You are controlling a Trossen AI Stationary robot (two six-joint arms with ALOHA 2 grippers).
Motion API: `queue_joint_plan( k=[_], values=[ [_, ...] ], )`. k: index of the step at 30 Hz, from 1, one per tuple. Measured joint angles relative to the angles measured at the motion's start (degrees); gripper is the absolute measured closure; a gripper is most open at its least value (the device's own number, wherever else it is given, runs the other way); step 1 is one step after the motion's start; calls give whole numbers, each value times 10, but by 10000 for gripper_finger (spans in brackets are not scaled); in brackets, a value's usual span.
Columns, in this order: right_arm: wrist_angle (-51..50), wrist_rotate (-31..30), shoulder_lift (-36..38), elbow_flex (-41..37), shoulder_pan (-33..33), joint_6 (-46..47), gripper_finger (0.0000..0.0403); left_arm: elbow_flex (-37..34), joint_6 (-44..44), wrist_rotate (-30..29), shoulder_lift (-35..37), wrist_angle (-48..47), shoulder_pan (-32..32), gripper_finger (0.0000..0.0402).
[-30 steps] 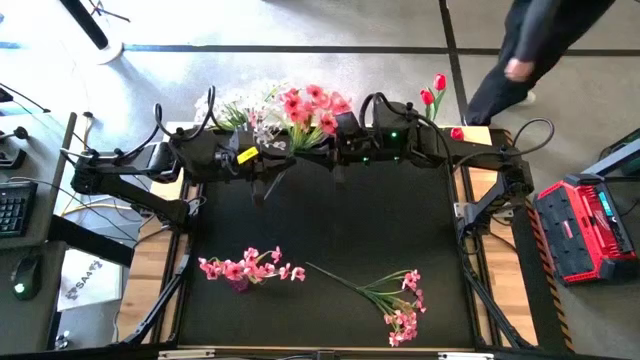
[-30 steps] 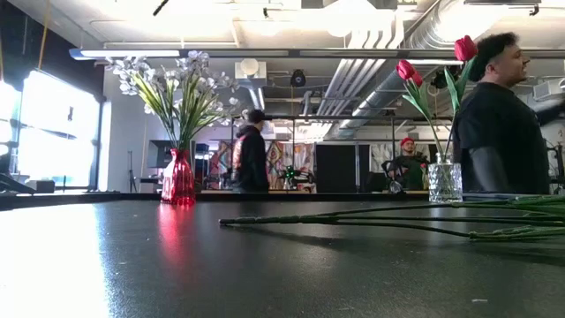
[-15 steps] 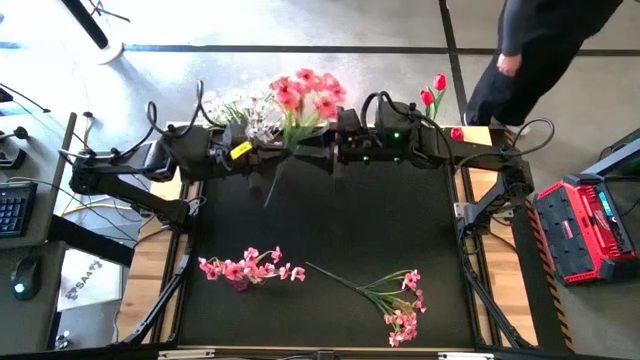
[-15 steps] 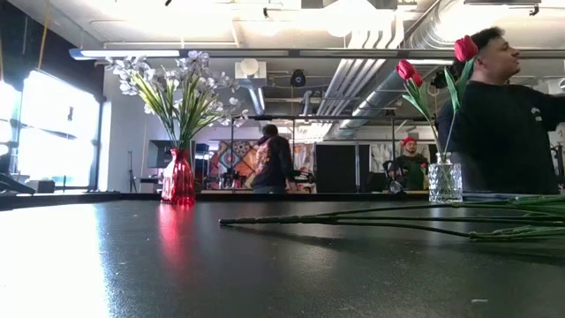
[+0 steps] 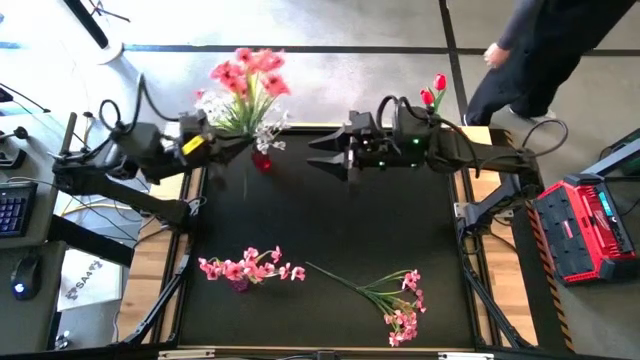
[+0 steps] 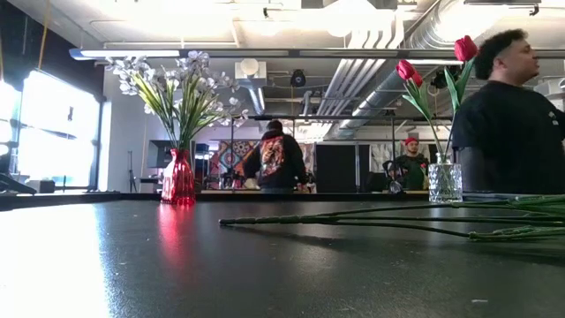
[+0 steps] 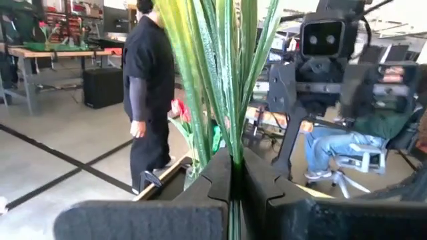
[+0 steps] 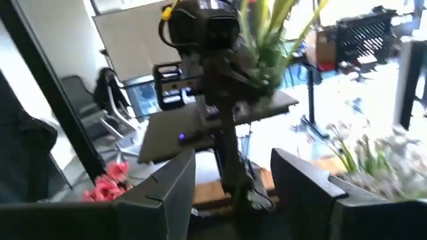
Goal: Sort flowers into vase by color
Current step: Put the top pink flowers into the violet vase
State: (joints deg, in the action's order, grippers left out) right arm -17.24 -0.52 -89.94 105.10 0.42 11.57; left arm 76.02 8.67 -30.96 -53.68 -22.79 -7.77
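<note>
Since a second ago, left gripper point(image 5: 222, 143), clamped on pink spray point(image 5: 245, 78), has swung it to the table's far-left corner; right gripper point(image 5: 318, 157), fingers apart, has withdrawn; placement pending

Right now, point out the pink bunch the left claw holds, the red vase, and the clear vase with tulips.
held pink bunch point(image 5: 245, 75), high view, on the pink blossoms.
red vase point(image 6: 177, 181), low view, on the glass body.
clear vase point(image 6: 445, 183), low view, on the glass wall below the tulip stems.
</note>
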Motion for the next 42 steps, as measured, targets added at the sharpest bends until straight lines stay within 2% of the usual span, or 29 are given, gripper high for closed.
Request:
queue_joint_plan(
  k=[6, 10, 15, 19, 28, 33, 42],
  values=[
    [-79, -68, 10, 0, 23, 17, 219, -118, 16, -34, 106, 42, -53, 401],
    [-83, -76, 6, 0, 35, 41, 220, -206, 6, -20, 161, 111, -94, 401],
    [-87, -121, 6, 0, 52, 47, 220, -306, -28, 33, 216, 190, -145, 401],
    [-87, -148, 7, 0, 61, 56, 220, -367, -27, 50, 255, 235, -178, 401],
    [-101, -165, 7, 0, 61, 109, 220, -480, -30, 96, 332, 295, -234, 401],
    [-104, -180, 7, 0, 70, 130, 220, -542, -28, 100, 363, 352, -255, 401],
    [-110, -200, 7, 0, 80, 168, 220, -589, 28, 127, 368, 364, -287, 401]
  ],
)
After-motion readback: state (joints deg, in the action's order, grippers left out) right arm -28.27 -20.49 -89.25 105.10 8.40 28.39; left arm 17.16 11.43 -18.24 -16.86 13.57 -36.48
